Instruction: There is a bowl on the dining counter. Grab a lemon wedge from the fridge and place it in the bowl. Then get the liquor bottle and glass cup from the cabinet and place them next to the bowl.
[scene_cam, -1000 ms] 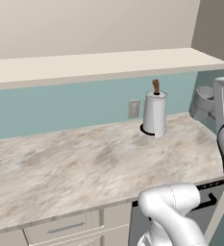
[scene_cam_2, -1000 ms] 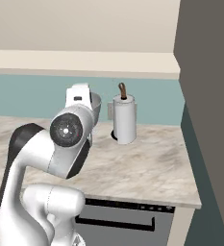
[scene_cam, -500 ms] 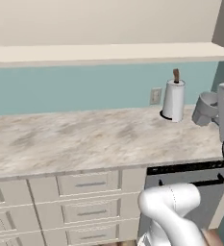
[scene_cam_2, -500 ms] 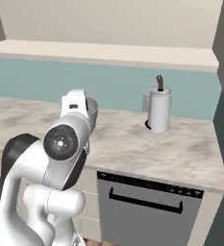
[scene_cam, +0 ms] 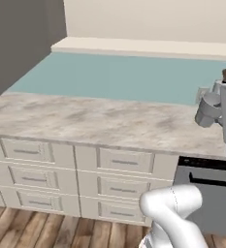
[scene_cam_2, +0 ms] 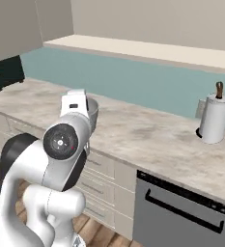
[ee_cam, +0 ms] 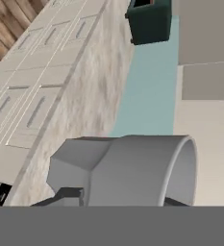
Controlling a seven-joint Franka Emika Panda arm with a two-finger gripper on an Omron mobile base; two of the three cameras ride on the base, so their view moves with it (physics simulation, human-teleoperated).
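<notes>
My gripper [ee_cam: 118, 201] is shut on the glass cup [ee_cam: 132, 168], a translucent grey tumbler that lies on its side across the hand view with its open rim to the right. From the left base view the glass cup [scene_cam: 207, 110] sticks out of the raised hand at the far right, above the marbled counter [scene_cam: 85, 121]. In the right base view the glass cup [scene_cam_2: 91, 112] pokes out just behind the white hand, high over the counter's front edge.
A long marbled kitchen counter [scene_cam_2: 147, 140] with white drawers [scene_cam: 37, 155] runs under a teal backsplash. A paper towel roll [scene_cam_2: 214, 118] stands at its right end above a grey dishwasher [scene_cam_2: 181, 217]. A dark green box [scene_cam_2: 5, 72] sits at the left. A tall dark panel [scene_cam: 17, 38] rises at far left.
The whole picture has shifted: the base has moved, so the paper towel roll slides to the right and more drawers and floor come into view. The cup stays in the gripper.
</notes>
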